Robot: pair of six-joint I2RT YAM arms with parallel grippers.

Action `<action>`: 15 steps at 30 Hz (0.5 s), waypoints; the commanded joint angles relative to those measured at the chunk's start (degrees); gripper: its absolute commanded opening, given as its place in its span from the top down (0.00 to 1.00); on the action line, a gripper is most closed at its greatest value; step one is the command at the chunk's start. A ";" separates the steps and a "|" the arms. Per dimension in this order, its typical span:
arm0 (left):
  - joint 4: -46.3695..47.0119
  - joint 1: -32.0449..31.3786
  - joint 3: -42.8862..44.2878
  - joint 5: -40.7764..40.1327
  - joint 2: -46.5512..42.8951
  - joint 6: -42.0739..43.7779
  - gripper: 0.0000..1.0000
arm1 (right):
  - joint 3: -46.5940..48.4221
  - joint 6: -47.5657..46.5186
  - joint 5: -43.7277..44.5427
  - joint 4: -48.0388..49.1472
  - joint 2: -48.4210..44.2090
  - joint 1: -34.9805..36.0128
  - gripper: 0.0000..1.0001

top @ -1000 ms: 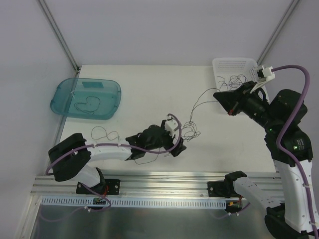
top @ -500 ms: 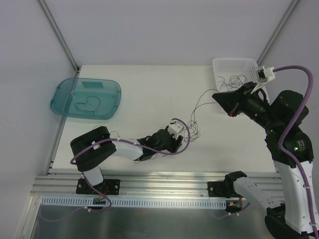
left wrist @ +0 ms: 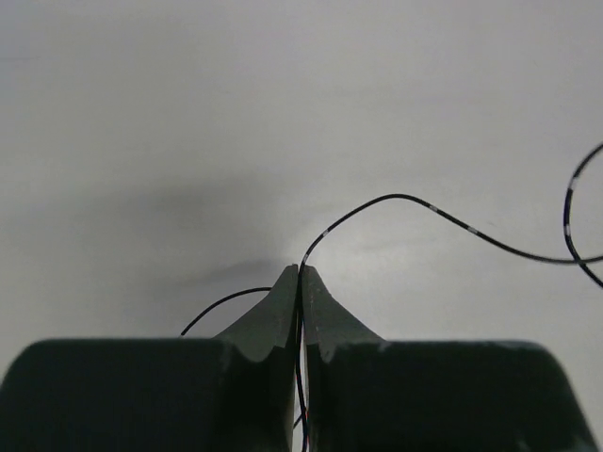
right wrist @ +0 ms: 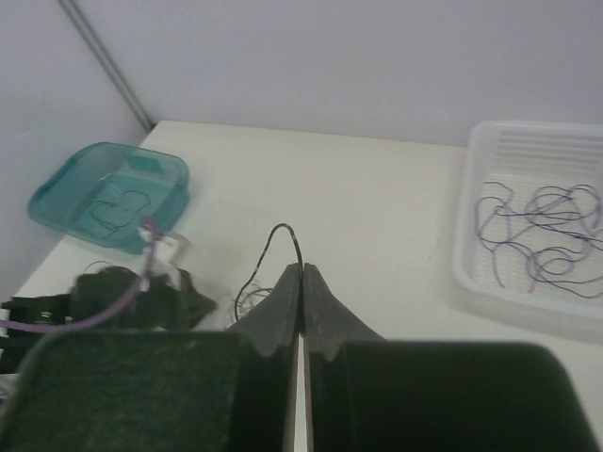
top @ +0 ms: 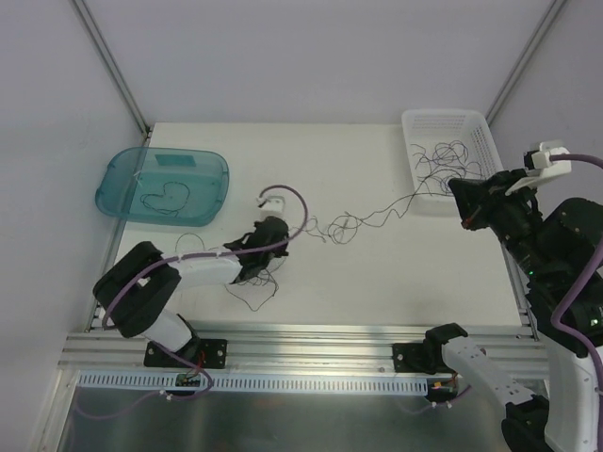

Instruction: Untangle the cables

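Note:
Thin dark cables lie knotted in a small tangle at mid-table. My left gripper sits just left of the tangle, shut on one cable that arcs away from its fingertips. My right gripper hovers near the white basket, shut on a strand that stretches back to the tangle; that strand loops over its tips in the right wrist view. More loose cable trails beneath the left arm.
A white basket at the back right holds several more cables. A teal tray at the back left holds one curled cable. An aluminium rail runs along the near table edge.
My left gripper has shut on a cable and moved left and back. My right gripper has pulled to the right. The tangle has stretched into a longer line between them.

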 commanded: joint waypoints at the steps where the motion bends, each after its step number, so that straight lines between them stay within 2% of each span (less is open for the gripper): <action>1: -9.16 9.45 -4.65 -1.11 -8.46 -10.94 1.00 | 3.25 -6.42 11.64 -3.85 -0.94 0.26 0.99; 3: -11.60 12.37 -6.24 -1.11 -12.06 -11.83 1.00 | 3.86 -7.66 15.77 -5.25 -1.90 0.26 0.99; 8: -17.24 20.54 -5.90 2.40 -14.72 -13.15 1.00 | 5.79 -10.12 23.50 -6.22 -4.28 0.35 0.99; 15: -20.66 23.37 -4.84 4.34 -13.58 -13.76 1.00 | 7.20 -10.39 23.08 -6.84 -5.86 0.26 0.99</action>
